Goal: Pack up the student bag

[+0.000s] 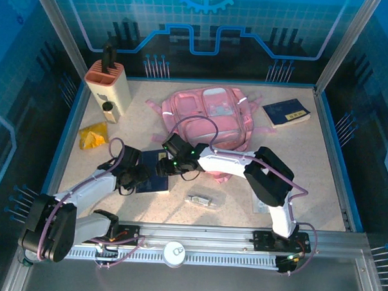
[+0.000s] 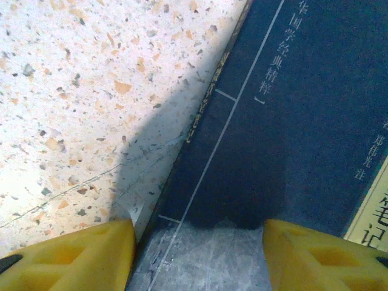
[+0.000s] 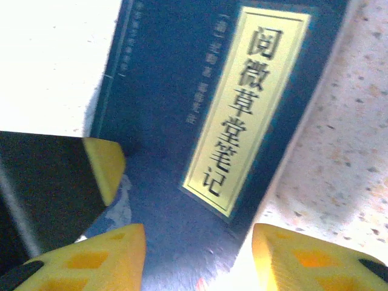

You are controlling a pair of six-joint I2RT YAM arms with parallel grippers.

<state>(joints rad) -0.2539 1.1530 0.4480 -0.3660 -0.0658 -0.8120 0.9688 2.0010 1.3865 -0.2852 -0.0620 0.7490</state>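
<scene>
While arms overlap it, blue book (image 1: 155, 184) half hidden; left jaws, right jaws apart.

The overhead view is evenly lit and sharp. In the left wrist view a dark shadow falls across the speckled table (image 2: 73, 91) beside the navy book (image 2: 291, 121). The right wrist view is blurred, its upper left corner blown out white.

Robot lab cell, speckled table (image 1: 309, 170) framed by aluminium posts (image 1: 60, 27), backed by blue printed panels (image 1: 264, 20), left arm (image 1: 82, 191) and right arm (image 1: 270, 181) bolted to a metal rail (image 1: 209, 238).
</scene>
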